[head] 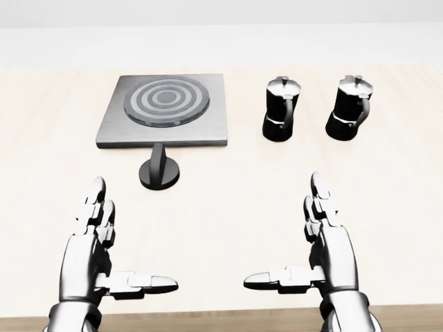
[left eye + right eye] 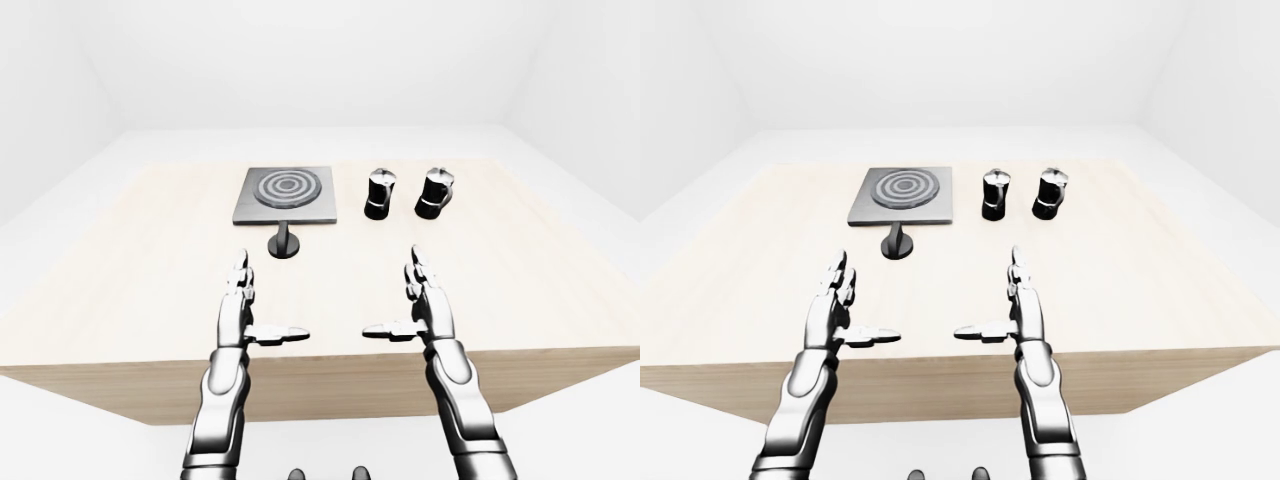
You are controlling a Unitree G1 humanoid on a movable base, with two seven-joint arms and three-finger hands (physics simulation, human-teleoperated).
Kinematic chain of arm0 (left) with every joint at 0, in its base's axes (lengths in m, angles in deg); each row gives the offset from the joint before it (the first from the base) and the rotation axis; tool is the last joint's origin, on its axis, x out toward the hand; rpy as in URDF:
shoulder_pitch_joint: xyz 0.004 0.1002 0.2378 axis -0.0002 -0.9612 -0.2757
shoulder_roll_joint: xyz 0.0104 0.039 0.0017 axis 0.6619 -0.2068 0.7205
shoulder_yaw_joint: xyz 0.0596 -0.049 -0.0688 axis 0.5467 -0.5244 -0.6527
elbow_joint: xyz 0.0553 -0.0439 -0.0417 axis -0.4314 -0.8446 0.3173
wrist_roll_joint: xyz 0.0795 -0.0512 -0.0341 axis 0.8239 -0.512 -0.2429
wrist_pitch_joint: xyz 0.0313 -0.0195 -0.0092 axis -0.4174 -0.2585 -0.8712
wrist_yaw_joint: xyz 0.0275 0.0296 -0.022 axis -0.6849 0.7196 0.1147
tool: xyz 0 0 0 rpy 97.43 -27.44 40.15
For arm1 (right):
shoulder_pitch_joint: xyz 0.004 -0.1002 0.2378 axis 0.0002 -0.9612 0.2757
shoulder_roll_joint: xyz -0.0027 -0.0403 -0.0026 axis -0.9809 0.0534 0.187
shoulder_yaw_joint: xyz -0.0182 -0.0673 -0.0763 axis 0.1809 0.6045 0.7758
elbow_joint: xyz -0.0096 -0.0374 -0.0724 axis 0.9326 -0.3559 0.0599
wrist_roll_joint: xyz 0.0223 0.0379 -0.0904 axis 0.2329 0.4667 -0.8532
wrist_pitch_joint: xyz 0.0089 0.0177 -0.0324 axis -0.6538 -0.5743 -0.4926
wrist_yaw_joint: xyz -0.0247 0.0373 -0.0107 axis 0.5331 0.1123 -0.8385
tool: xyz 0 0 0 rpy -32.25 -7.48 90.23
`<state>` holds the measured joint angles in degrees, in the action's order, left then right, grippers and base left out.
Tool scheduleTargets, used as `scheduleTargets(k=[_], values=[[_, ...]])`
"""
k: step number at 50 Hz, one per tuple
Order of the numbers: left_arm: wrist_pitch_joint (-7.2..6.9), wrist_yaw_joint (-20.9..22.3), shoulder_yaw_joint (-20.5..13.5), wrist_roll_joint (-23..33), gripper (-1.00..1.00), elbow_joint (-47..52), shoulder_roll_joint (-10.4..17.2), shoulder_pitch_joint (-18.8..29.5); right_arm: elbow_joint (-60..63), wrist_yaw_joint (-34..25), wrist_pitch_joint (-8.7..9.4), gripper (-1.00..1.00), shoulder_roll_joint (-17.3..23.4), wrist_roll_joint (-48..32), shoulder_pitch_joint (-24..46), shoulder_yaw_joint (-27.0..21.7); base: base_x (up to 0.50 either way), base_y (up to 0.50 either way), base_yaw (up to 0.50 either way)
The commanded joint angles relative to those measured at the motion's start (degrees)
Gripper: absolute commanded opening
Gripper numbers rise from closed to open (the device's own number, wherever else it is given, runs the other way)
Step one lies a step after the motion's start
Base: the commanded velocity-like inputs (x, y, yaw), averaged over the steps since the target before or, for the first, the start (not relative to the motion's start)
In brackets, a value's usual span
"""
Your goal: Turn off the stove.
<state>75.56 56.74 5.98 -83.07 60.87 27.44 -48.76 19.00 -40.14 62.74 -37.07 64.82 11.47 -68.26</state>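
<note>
- on the pale wooden table (image 1: 228, 200) i see the stove (image 1: 163, 109), a grey square plate with a ringed burner, at the upper left of the head view.
- its black knob (image 1: 160, 170) sits just below the plate's lower edge, touching nothing else.
- two black and silver coffee pots (image 1: 281, 108) (image 1: 350, 106) stand side by side to the stove's right.
- my left hand (image 1: 97, 250) hovers low, well short of the knob, fingers spread, thumb pointing inward.
- my right hand (image 1: 322, 250) mirrors it, fingers apart, holding nothing.
</note>
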Motion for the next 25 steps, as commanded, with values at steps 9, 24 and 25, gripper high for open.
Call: scheduleTargets(k=[9, 24, 25], values=[[3.29, 1.80, -1.57, -2.93, 1.00, 2.89, 0.33, -1.92, -3.02, -3.19, -1.63, 1.00, 1.06, 1.98, 0.92, -1.83, 0.00, 0.00, 0.00], [3.30, 2.17, -1.09, -2.33, 1.00, 1.42, 0.35, -1.99, -3.41, -3.56, -1.34, 1.00, 1.07, 1.67, 1.30, -1.67, 0.00, 0.13, 0.00], [3.30, 2.15, -1.06, -2.29, 1.00, 1.84, 0.36, -2.12, -4.07, -3.72, -1.84, 1.00, 1.14, 1.72, 1.38, -1.75, 0.00, 0.23, 0.00]])
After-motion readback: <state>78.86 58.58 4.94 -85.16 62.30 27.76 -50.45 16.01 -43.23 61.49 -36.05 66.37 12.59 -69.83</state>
